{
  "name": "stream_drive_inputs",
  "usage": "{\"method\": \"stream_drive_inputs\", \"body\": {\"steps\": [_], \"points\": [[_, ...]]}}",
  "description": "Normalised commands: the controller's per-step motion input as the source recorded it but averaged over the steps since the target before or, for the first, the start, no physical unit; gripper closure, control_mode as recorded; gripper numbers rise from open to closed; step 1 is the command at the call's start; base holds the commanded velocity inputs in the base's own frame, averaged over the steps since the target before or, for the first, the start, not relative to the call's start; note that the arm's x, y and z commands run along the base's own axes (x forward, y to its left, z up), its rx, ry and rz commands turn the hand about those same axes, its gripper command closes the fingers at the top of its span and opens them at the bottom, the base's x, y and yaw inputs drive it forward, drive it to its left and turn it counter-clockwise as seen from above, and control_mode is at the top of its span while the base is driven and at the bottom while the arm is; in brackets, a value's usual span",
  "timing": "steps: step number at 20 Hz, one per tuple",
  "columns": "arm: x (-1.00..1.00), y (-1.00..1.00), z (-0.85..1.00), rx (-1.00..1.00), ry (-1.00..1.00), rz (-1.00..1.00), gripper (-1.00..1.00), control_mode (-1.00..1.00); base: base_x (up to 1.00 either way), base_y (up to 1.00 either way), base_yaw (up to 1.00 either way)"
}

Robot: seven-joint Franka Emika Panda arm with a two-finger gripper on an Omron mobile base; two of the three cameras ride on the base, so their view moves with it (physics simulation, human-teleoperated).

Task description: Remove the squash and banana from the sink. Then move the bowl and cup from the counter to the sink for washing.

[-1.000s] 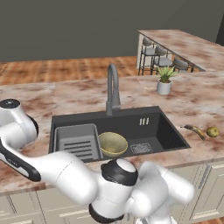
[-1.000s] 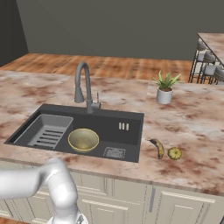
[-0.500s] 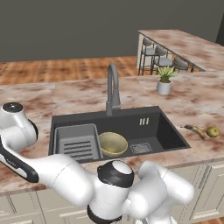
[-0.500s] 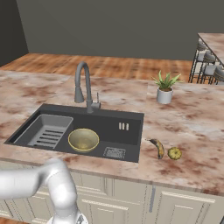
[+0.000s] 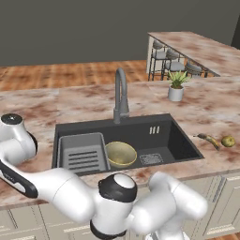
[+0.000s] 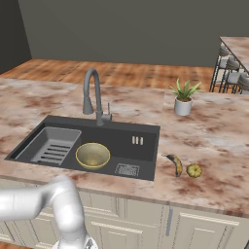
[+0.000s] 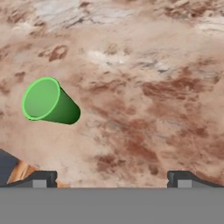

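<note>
the white arm [image 5: 70, 194] folds low across the bottom of the left base view; the gripper [image 7: 112, 177] stands wide open, fingertips [image 7: 41, 178] well apart, holding nothing.

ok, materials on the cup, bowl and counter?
Cup: looks like green plastic, uniform colour, smooth matte wall, paler rim. Bowl: olive-yellow with a pale rim and a soft sheen, possibly glazed ceramic; plastic can't be ruled out. Counter: mottled pink-brown veining, polished stone look, likely marble or granite.
</note>
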Motion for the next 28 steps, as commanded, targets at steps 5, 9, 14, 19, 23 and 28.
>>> {"method": "stream_drive_inputs", "body": {"steps": [5,9,14,19,23,28], "points": [[0.12,0.21,-0.01,0.00,0.00,0.00,-1.00,-1.00,0.00,0.00,0.00],[0.13,0.21,0.00,0.00,0.00,0.00,-1.00,-1.00,0.00,0.00,0.00],[0.14,0.23,0.00,0.00,0.00,0.00,-1.00,-1.00,0.00,0.00,0.00],[0.08,0.26,-0.06,0.02,0.00,0.00,-1.00,-1.00,0.00,0.00,0.00],[0.01,0.25,-0.08,0.03,0.02,0.00,-1.00,-1.00,0.00,0.00,0.00],[0.00,0.22,-0.07,0.02,0.04,0.00,-1.00,-1.00,0.00,0.00,0.00]]}}
